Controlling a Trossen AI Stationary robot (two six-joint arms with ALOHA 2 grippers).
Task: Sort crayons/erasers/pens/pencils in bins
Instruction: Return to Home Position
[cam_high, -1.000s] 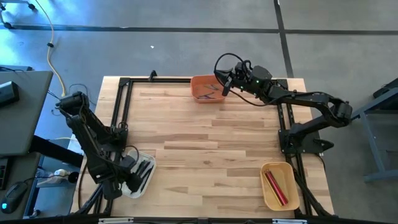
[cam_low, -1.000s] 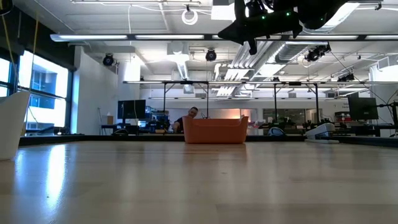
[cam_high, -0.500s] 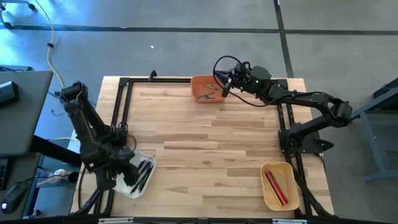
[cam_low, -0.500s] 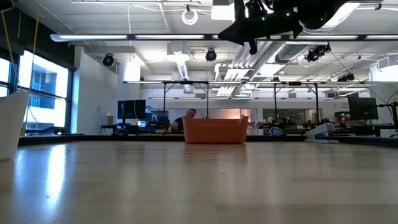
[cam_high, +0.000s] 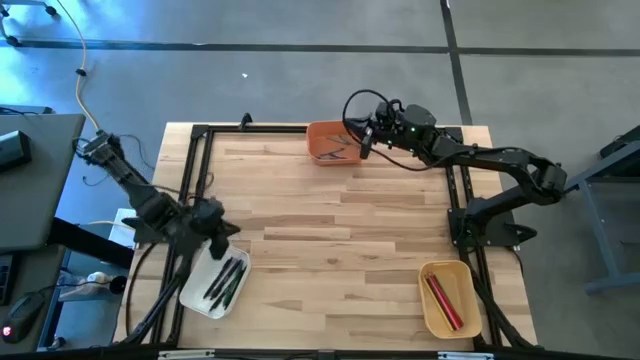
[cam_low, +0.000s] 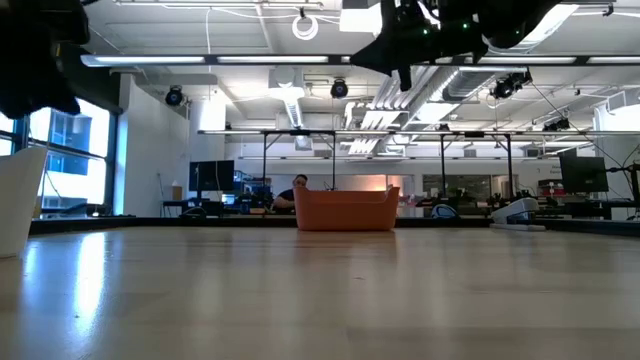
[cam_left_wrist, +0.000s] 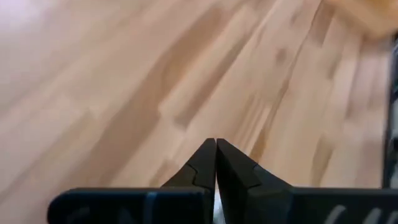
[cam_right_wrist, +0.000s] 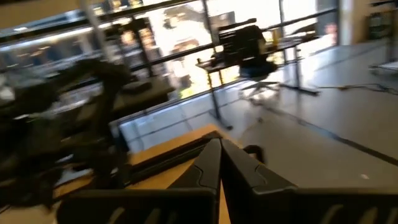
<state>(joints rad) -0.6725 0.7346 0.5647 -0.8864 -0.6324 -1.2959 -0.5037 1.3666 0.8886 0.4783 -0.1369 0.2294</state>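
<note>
My left gripper (cam_high: 224, 232) hangs shut and empty above the bare wood, just beyond the far end of the white bin (cam_high: 192, 296); its fingertips (cam_left_wrist: 216, 147) meet with nothing between them. Several dark sticks (cam_high: 226, 281) lie in that bin. My right gripper (cam_high: 361, 141) is shut and empty, held level high over the right end of the orange bin (cam_high: 318, 133), which holds a few sticks (cam_high: 336, 150). Two red sticks (cam_high: 442, 300) lie in the tan-yellow bin (cam_high: 430, 318) at the near right.
A black metal frame (cam_high: 195, 170) runs along the table's left, far and right edges. The orange bin (cam_low: 345, 210) stands at the far edge in the low view, and the white bin's wall (cam_low: 20, 200) shows at that picture's left edge. The middle of the table is bare wood.
My left gripper has risen out of the white bin and swung toward the table's far edge and middle, rolling as it went. The dark sticks in the bin, covered by the arm before, now lie in plain sight.
</note>
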